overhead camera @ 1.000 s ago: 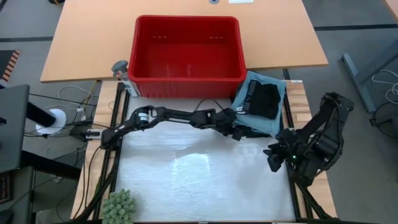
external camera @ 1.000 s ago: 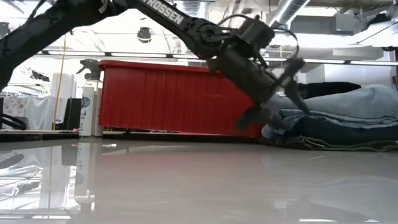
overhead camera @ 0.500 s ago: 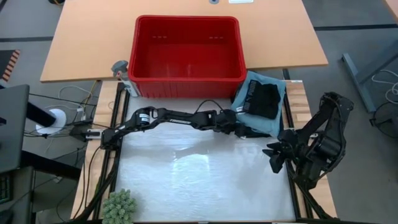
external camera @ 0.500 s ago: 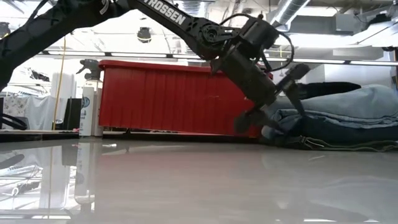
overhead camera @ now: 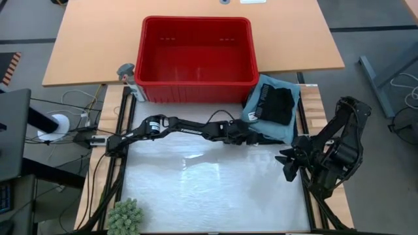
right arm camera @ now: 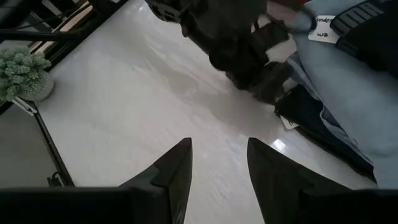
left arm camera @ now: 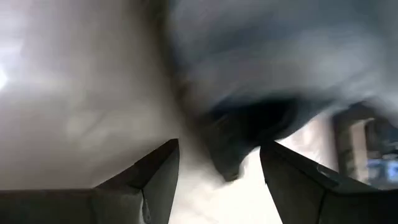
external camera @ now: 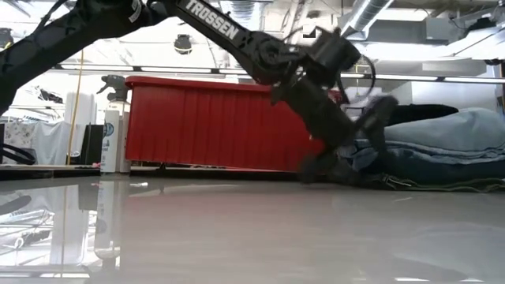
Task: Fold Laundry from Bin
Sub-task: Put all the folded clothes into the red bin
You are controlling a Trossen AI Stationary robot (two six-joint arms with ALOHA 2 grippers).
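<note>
Laundry, soft cloth in light blue, dark navy and black (overhead camera: pixel 274 108), sits stacked at the table's far right corner, just beside the red rectangular plastic bin (overhead camera: pixel 196 91). From above that tub shows only bare red floor, so my read is the garments are all out and the stack is where finished pieces go, clear of the working area.

Left gripper (overhead camera: pixel 248 138) is stretched right across the glossy white table top (overhead camera: pixel 209 189), low at the near edge of the pile. Its 2 dark fingers are spread apart with nothing between them; the wrist view looks past them at a dark fold of cloth (left arm camera: pixel 249 134) lying on the white surface. Coming in at a slant like that makes sense if it wants to slide under or pinch an edge rather than press from above. In the low view the gripper (external camera: pixel 347 154) is right against the pile's bottom layers (external camera: pixel 442 170).

Right gripper (overhead camera: pixel 288 160) waits at the table's right edge, near the stack, fingers apart and empty, angled toward the other arm's work.

Small green potted plant (overhead camera: pixel 125 217) sits at the near left corner, well away.
</note>
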